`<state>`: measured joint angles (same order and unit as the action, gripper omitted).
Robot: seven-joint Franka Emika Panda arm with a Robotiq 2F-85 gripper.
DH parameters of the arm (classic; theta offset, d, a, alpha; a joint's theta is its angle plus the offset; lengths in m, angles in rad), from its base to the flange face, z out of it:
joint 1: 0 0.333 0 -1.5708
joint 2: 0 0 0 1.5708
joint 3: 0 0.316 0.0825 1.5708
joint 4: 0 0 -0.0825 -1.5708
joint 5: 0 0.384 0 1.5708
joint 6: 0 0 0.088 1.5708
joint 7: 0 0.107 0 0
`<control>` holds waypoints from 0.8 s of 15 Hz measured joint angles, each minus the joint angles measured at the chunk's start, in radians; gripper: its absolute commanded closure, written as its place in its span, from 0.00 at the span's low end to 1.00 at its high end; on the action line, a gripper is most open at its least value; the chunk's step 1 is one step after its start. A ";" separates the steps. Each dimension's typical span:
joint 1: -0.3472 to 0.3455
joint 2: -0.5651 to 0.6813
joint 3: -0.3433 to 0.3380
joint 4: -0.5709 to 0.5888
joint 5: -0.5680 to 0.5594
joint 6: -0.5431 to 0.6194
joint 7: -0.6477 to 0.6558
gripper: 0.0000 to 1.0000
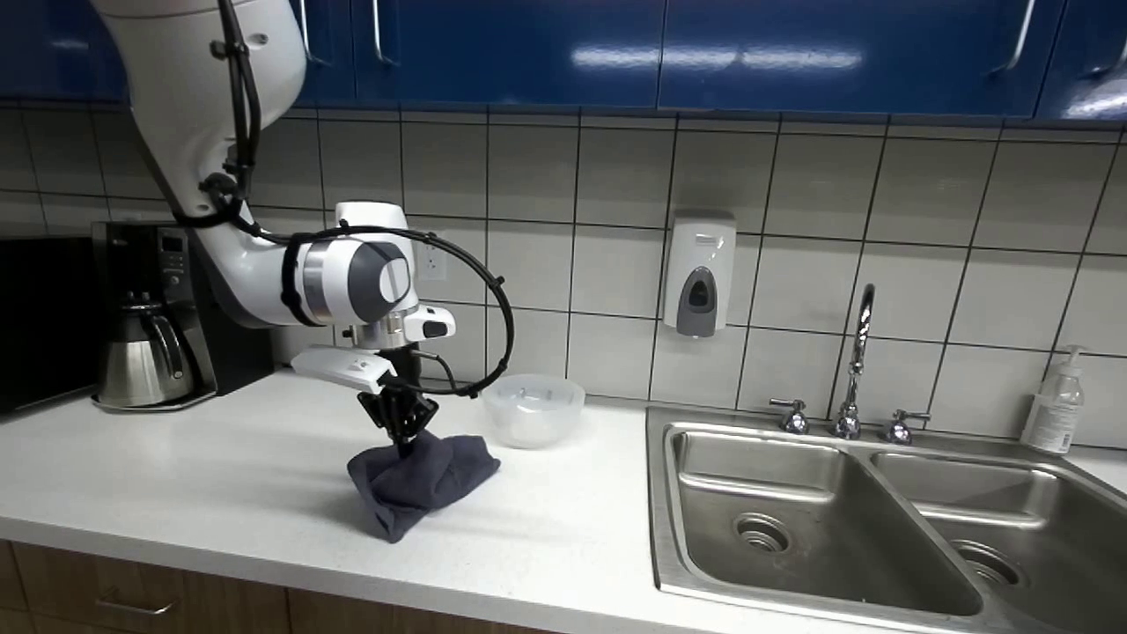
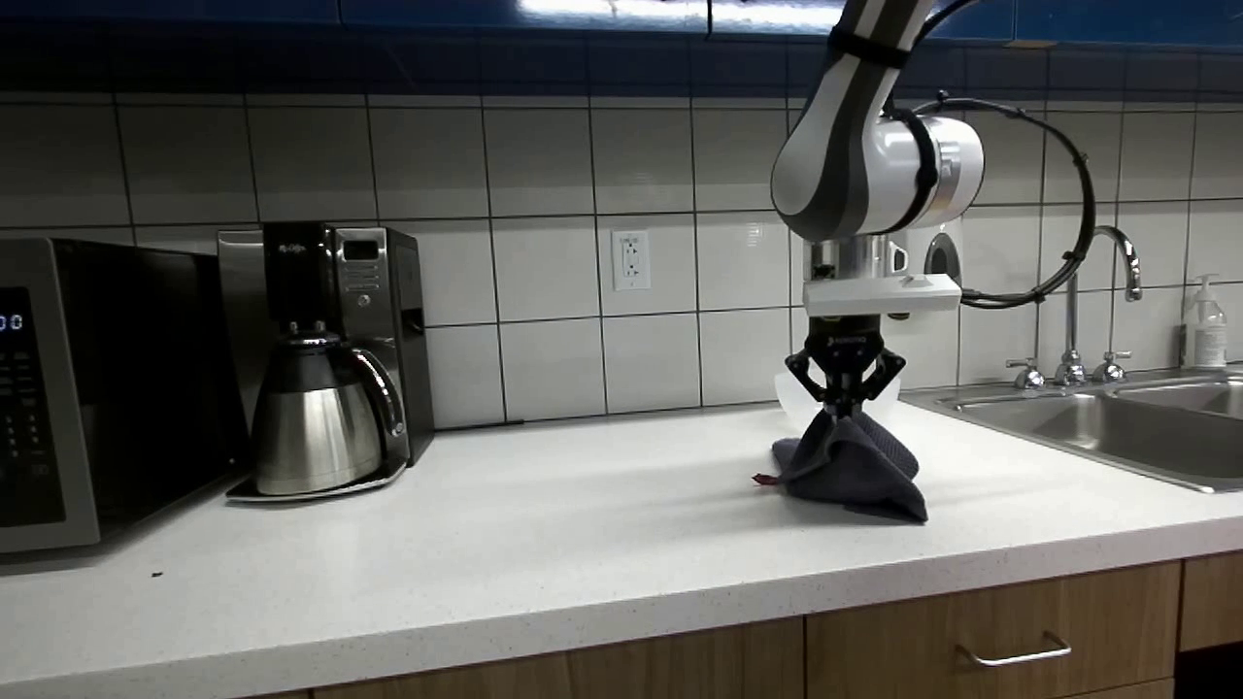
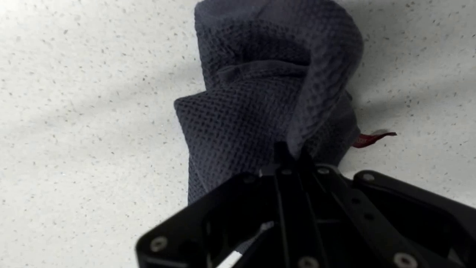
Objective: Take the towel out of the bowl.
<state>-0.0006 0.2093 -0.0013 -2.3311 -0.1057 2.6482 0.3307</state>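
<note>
My black fingers (image 3: 282,154) grasping a fold of dark-grey woven towel (image 3: 230,123), lower centre of the wrist view, its bulk beneath them on the white speckled surface (image 3: 93,149), translucent round bowl (image 1: 534,414) nearby

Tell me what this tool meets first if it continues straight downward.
The tool would likely meet more of the dark woven towel it pinches, then the countertop; depth is unclear.
</note>
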 measured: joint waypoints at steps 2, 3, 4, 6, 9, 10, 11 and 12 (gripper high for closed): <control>0.008 0.027 -0.011 0.017 0.000 0.000 0.000 0.53; 0.012 0.037 -0.014 0.024 0.000 0.000 0.000 0.46; 0.017 0.043 -0.017 0.031 0.000 0.000 0.000 0.38; 0.031 0.047 -0.022 0.039 0.000 -0.001 0.000 0.23; 0.056 0.043 -0.022 0.045 0.004 -0.019 0.003 0.01; 0.066 0.038 -0.022 0.045 0.006 -0.030 0.005 0.00; 0.077 0.032 -0.022 0.044 0.007 -0.041 0.008 0.00; 0.088 0.023 -0.021 0.043 0.007 -0.053 0.013 0.00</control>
<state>0.0871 0.2326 -0.0219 -2.2880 -0.0986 2.5955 0.3438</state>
